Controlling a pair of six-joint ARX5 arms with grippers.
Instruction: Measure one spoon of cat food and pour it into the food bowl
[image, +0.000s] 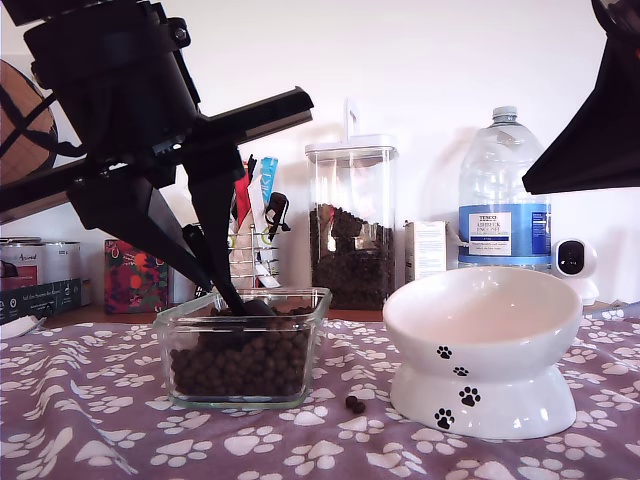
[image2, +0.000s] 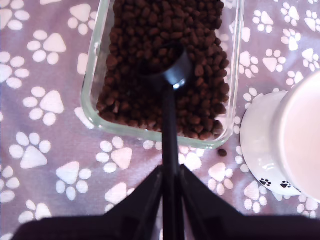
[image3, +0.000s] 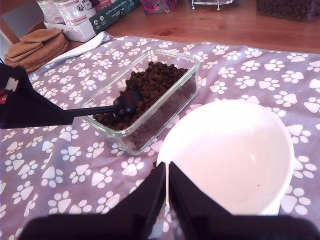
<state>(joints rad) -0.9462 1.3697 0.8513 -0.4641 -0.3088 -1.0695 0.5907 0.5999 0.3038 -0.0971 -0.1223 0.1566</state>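
Note:
My first gripper is shut on the thin handle of the black spoon. The spoon's round cup lies tipped into the cat food, brown kibble that fills a square glass dish. In the exterior view the gripper reaches down into the dish from the upper left, and the spoon cup rests on the kibble. The white paw-print food bowl stands empty to the exterior view's right of the dish. My second gripper hovers shut over the bowl, holding nothing.
Two loose pellets lie on the purple paw-print cloth between dish and bowl. Behind stand a tall clear kibble canister, a water bottle, a small white camera, a wire rack of sachets and boxes.

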